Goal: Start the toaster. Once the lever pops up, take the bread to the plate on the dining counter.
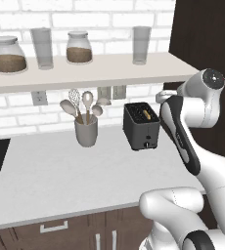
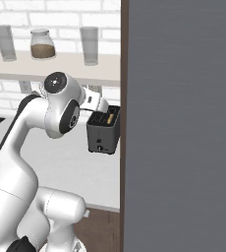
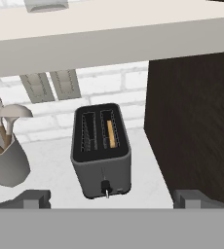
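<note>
In the hand view you see the toaster (image 3: 102,155) just below the middle of the frame, its narrow front face turned down toward you with a small knob (image 3: 105,187) near its lower edge. The bread (image 3: 111,133) sits in the right-hand slot, a thin tan strip showing edge-on; the left slot looks dark. The gripper (image 3: 113,198) stands wide open: its two finger tips (image 3: 33,198) rise at the bottom left and bottom right of the frame, well apart, holding nothing, with the toaster between them and farther off.

In the left base view the toaster (image 1: 141,126) stands right of centre on the white worktop (image 1: 60,171), against the brick wall. A grey cup of utensils (image 1: 86,131) stands left of it, apart. Above runs a shelf (image 1: 85,73) with jars and glasses. The arm crosses the right side of the frame, its hand beside the toaster's right end.

In the right base view the toaster (image 2: 103,129) sits at mid-frame, tight against a dark panel edge (image 2: 124,123), and the bread (image 2: 110,118) shows in its top.
</note>
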{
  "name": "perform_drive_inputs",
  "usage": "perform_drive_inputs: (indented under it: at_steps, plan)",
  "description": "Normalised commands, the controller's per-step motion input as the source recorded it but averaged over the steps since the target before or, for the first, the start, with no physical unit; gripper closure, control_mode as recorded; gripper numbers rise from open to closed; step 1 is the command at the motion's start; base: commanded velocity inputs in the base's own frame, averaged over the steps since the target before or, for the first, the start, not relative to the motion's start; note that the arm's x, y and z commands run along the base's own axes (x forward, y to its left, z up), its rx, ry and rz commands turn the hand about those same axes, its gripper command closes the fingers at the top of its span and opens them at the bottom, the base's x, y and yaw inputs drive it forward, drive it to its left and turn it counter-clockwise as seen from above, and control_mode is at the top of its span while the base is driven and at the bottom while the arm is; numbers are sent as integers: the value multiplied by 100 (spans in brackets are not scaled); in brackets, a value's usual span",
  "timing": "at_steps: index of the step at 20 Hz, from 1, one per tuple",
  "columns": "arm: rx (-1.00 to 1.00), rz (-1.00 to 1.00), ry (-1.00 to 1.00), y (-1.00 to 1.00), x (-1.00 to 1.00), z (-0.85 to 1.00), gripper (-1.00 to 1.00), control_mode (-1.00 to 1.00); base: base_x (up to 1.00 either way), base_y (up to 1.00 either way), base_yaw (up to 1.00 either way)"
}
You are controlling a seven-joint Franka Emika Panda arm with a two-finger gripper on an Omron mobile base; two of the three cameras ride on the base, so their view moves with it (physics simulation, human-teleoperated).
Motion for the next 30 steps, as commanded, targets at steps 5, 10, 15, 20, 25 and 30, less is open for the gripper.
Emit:
perform_drive_inputs:
  at_steps: [5, 10, 15, 20, 25, 30]
  plan:
    - [0, 0, 0, 0, 0, 0, -100, -100, 0, 0, 0]
    - [0, 0, 0, 0, 0, 0, -100, -100, 0, 0, 0]
    - [0, 0, 0, 0, 0, 0, -100, -100, 0, 0, 0]
    - [0, 0, 0, 0, 0, 0, -100, -100, 0, 0, 0]
    - [0, 0, 0, 0, 0, 0, -100, -100, 0, 0, 0]
    - [0, 0, 0, 0, 0, 0, -100, -100, 0, 0, 0]
